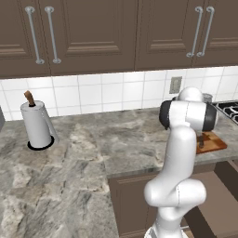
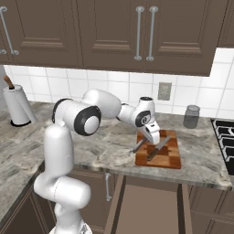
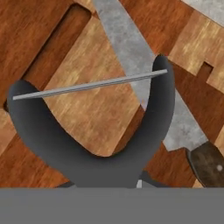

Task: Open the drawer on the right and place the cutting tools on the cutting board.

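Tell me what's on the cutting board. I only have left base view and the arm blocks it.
Observer: One knife lies flat on the cutting board, grey blade, dark handle.
Operator: Second utensil down yet?
Observer: The gripper's dark fingers hold a thin metal bar, over the board and across the knife's blade. It's not released yet.

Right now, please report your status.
Gripper over cutting board, holding thin metal tool. Knife lies on board. Drawer open.
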### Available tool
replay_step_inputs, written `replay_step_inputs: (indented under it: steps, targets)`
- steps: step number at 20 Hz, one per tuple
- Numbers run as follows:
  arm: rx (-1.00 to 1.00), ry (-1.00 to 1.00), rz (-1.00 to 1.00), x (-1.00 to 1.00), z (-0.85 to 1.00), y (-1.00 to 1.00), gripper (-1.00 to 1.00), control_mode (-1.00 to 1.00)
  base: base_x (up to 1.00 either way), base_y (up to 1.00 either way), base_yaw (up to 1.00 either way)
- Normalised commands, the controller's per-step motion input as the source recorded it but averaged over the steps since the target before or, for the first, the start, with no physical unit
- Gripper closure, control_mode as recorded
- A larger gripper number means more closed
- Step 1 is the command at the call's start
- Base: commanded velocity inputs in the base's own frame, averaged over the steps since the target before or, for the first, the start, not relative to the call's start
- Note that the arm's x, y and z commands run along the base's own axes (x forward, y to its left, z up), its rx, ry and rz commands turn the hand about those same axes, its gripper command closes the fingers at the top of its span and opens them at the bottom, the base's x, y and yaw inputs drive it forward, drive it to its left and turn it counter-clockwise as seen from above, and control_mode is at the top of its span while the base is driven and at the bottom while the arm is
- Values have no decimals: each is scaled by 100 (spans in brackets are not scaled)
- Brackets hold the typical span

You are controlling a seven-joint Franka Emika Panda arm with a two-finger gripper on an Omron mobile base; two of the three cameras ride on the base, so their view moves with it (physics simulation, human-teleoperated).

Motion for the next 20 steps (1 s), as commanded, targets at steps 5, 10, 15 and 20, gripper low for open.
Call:
replay_step_inputs:
  steps: [5, 10, 15, 20]
  targets:
    - [0, 0, 0, 0, 0, -38, 100, -100, 0, 0, 0]
    - [0, 0, 0, 0, 0, -14, 100, -100, 0, 0, 0]
    - [0, 0, 0, 10, 6, 0, 100, -100, 0, 0, 0]
    - [0, 0, -2, 18, 2, 0, -100, -100, 0, 0, 0]
